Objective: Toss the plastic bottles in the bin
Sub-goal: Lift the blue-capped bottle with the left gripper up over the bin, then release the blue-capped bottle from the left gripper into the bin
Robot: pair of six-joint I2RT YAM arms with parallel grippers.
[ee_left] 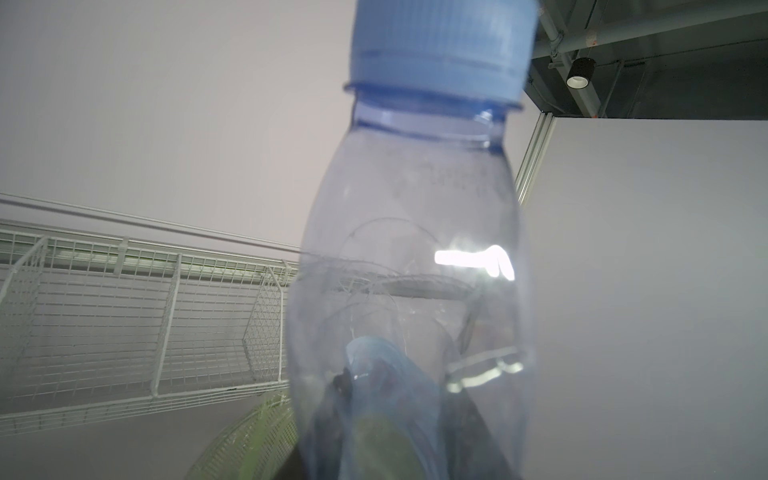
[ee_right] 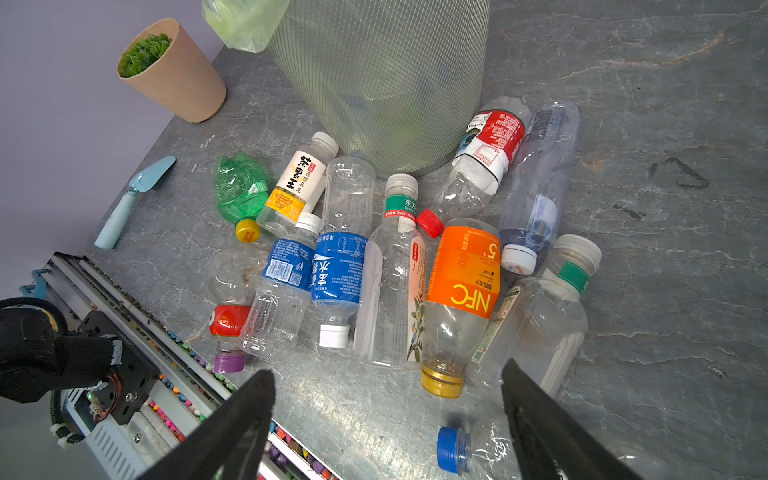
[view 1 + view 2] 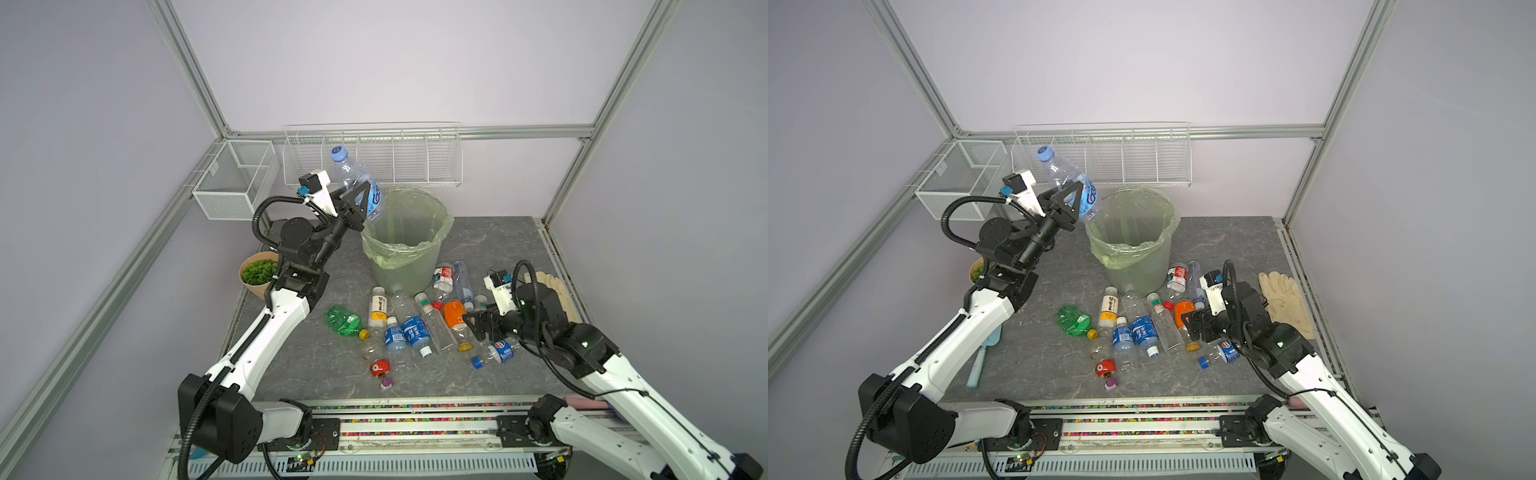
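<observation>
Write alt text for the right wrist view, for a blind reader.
About a dozen small plastic bottles lie scattered on the grey marbled table beside the translucent grey-green bin, with the open right gripper above them. A tan plant pot stands nearby.

Glossy clear plastic bottles (image 2: 390, 270), translucent mesh-textured bin (image 2: 382, 83), matt grey stone-look tabletop (image 2: 644, 208).

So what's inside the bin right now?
In both top views only the pale green bag shows inside the bin; its near wall hides the bottom, so anything lying there cannot be seen.
</observation>
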